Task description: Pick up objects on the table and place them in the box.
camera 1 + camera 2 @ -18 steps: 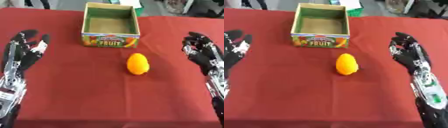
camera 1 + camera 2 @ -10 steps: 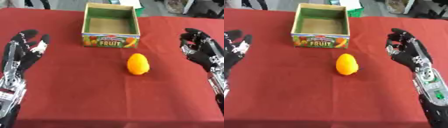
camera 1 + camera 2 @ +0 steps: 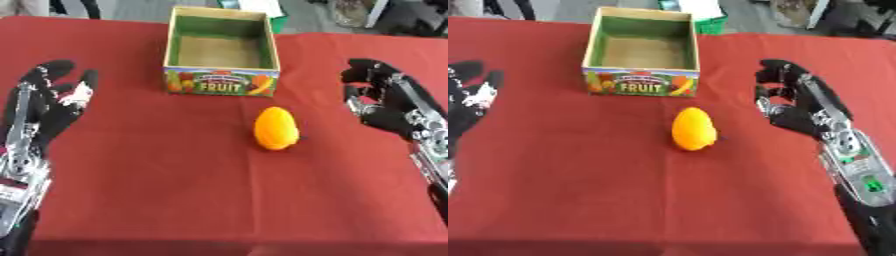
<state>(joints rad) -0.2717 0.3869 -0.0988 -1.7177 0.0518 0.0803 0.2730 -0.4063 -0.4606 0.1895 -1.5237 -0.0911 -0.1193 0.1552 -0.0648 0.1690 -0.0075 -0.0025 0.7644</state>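
A red tablecloth (image 3: 175,190) carries an orange fruit (image 3: 276,128) just before the fruit box (image 3: 222,54). The right hand (image 3: 796,102) hovers open to its right, apart; the left hand (image 3: 48,102) rests open far left

Red tablecloth (image 3: 175,175), grey floor (image 3: 131,7) beyond, perhaps chair legs

A red bench (image 3: 157,190) is holding an open box (image 3: 222,55) with fruit pictures at the far side and an orange fruit (image 3: 276,128) sitting just in front of it.
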